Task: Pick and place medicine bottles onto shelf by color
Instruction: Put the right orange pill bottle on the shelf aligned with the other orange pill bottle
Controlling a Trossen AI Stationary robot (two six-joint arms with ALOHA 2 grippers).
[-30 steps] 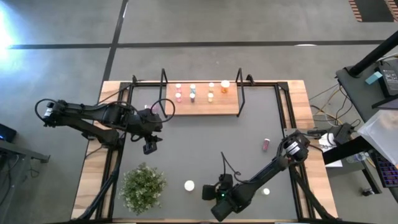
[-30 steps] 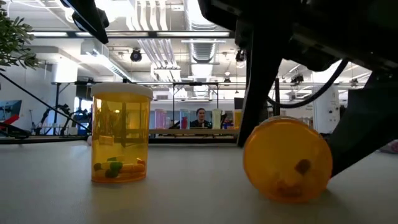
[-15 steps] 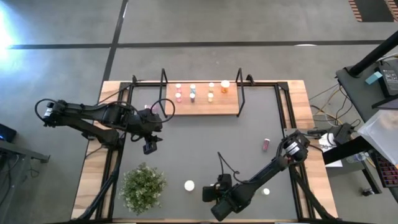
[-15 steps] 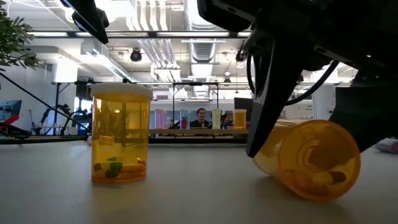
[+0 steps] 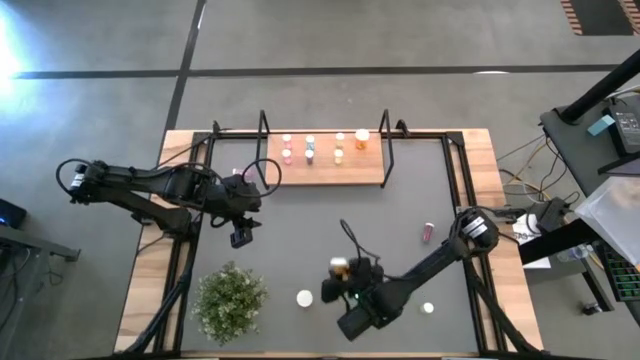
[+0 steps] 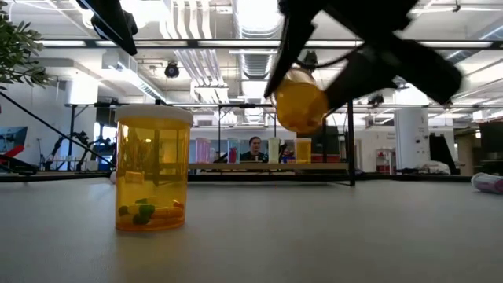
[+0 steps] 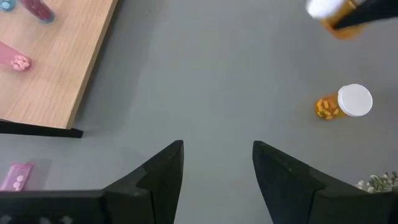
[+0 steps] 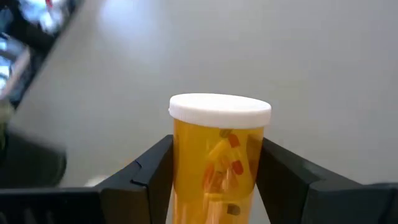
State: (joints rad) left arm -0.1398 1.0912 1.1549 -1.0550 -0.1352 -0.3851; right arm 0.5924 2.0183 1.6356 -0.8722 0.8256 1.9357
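The shelf (image 5: 325, 160) is a light wooden board at the table's far side, with several small medicine bottles (image 5: 310, 148) standing on it. My right gripper (image 5: 340, 272) is above the table's near middle, shut on an orange white-capped bottle (image 8: 214, 158), which also shows in the low view (image 6: 299, 102). A second orange bottle (image 6: 153, 169) stands upright on its base on the mat (image 5: 304, 298). My left gripper (image 7: 217, 155) (image 5: 240, 236) hangs open over the mat left of the shelf with nothing between its fingers. My right gripper pinches the orange bottle's body (image 8: 186, 168) between its two fingers, one on each side. The bottle lies along the fingers, its white cap (image 8: 221, 111) past their tips. The fingers slant down from the table's near right. The bottle is tilted and lifted clear of the mat.
A pink bottle (image 5: 428, 232) lies on the mat at the right, and a white-capped one (image 5: 428, 308) stands near the front right. A green potted plant (image 5: 230, 300) is at the near left. A small pink bottle (image 7: 15, 177) lies beside the shelf's left end.
My right gripper has risen and moved toward the table's far edge, rolling its wrist. The orange bottle, which lay on its side on the mat, was tipped up at one end and now hangs lifted clear.
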